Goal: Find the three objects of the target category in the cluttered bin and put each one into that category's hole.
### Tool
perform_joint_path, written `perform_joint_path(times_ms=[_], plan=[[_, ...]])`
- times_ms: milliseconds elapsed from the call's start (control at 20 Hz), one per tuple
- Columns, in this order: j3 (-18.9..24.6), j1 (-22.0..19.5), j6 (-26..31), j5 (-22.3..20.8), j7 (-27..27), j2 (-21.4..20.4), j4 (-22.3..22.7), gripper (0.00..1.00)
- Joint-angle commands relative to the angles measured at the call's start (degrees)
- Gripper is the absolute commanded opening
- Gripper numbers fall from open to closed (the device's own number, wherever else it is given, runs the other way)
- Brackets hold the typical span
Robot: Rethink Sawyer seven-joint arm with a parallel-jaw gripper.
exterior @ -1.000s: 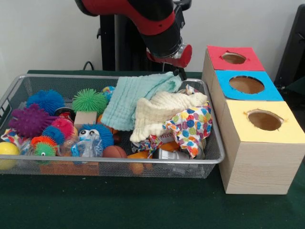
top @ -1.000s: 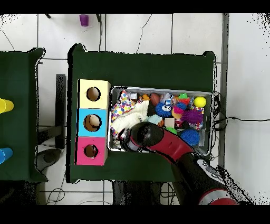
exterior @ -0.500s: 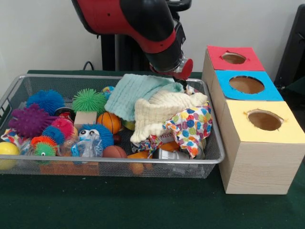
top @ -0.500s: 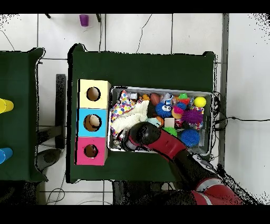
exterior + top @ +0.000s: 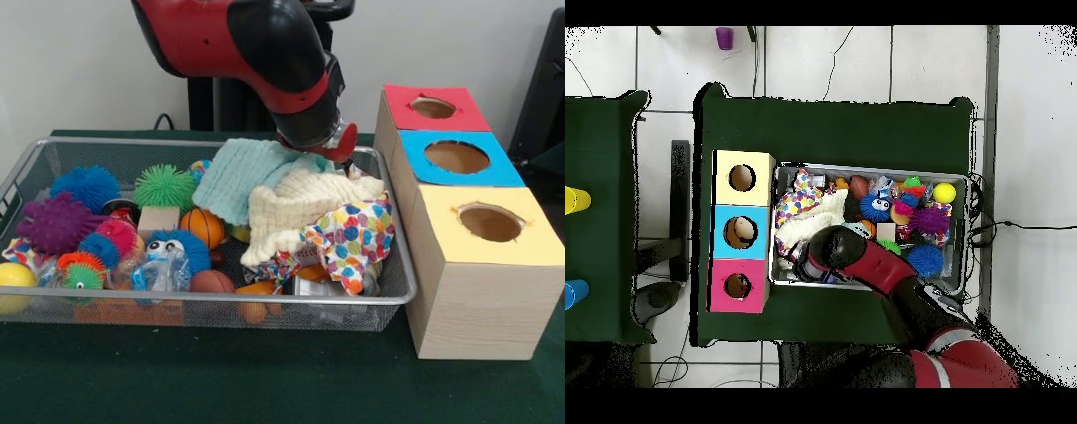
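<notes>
The wire mesh bin (image 5: 212,300) sits on the green table, full of toys and cloths; it also shows in the overhead view (image 5: 865,168). My gripper (image 5: 346,161) is low over the bin's far right corner, at the edge of a mint cloth (image 5: 243,172) and a cream cloth (image 5: 291,208). The arm's wrist hides most of it. From overhead the arm (image 5: 855,258) covers that spot. The hole (image 5: 433,108) in the red-topped box stands right of the bin, farthest from the camera; it also shows in the overhead view (image 5: 738,286).
A polka-dot cloth (image 5: 353,234) lies at the bin's near right. An orange ball (image 5: 203,226), spiky blue (image 5: 84,187), green (image 5: 165,185) and purple (image 5: 55,223) balls and a yellow ball (image 5: 13,278) fill the left. Blue-topped (image 5: 456,156) and yellow-topped (image 5: 490,222) boxes stand beside the red one.
The arm has come lower over the bin's far right corner. The mint cloth has bunched toward the gripper, uncovering the orange ball.
</notes>
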Motion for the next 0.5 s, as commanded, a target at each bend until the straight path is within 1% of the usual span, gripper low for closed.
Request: perform_joint_path(times_ms=[50,150,250,400,500], plan=[[-1.53,2.33,-4.12,-0.44,7.48,0.38,-7.23,1.0],[-1.2,2.35,-2.84,0.47,7.83,-1.92,-5.17,1.0],[-0.66,2.23,-1.3,1.07,7.89,-5.97,-2.0,1.0],[-0.5,2.5,1.16,1.96,8.51,-13.55,3.43,1.0],[-0.63,2.44,2.65,2.19,8.32,-16.86,5.36,1.0]])
